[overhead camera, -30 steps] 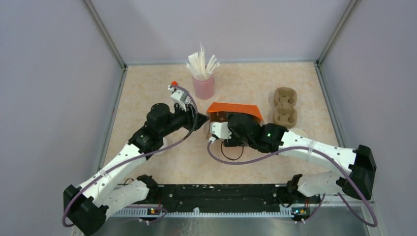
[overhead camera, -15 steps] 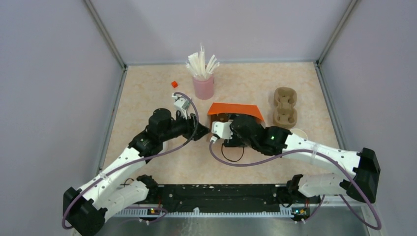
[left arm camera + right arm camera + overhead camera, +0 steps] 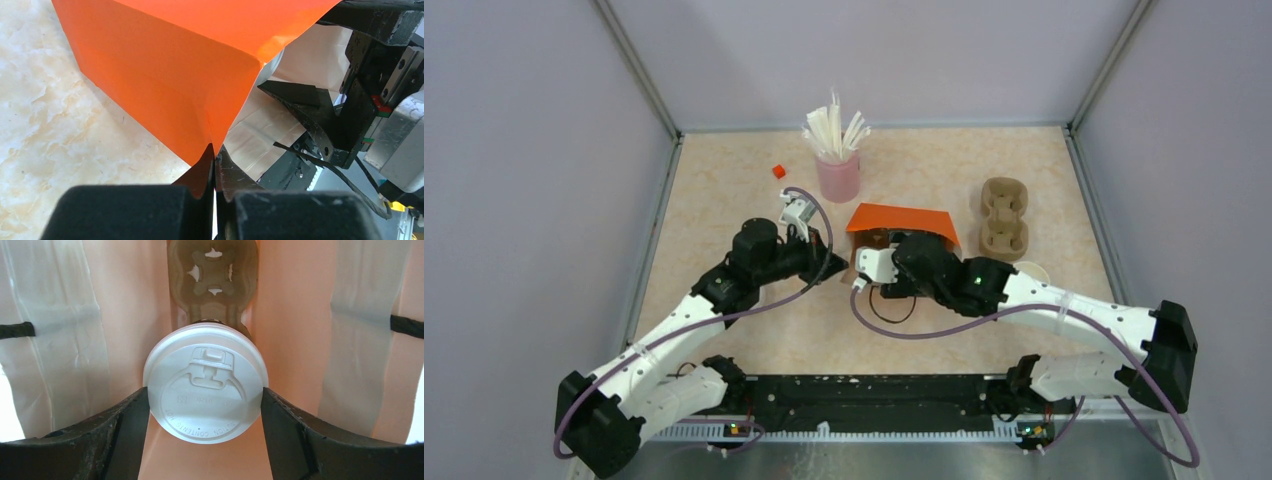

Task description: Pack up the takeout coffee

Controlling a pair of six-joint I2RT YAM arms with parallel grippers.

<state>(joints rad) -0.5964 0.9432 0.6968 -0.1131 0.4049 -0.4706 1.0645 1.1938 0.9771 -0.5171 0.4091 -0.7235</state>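
Observation:
The orange bag (image 3: 902, 226) lies on its side at the table's middle, mouth toward the arms. My left gripper (image 3: 215, 155) is shut on the bag's near left mouth edge (image 3: 200, 105); in the top view it (image 3: 837, 264) sits at the bag's left corner. My right gripper (image 3: 205, 400) reaches inside the bag, and its fingers (image 3: 125, 415) press both sides of the white lid (image 3: 204, 385) of the takeout coffee. The dark cup below the lid is almost all hidden. In the top view the bag hides the right fingers and the cup.
A brown pulp carrier (image 3: 214, 275) shows deep in the bag beyond the cup. Outside stand a pink cup of white sticks (image 3: 837, 175), a pulp carrier (image 3: 1004, 215), a loose white lid (image 3: 1030, 270) and a small red piece (image 3: 777, 171).
My left arm has drawn back toward the near edge with the bag's edge in its jaws, uncovering the small red piece. My right arm has shifted slightly to the right.

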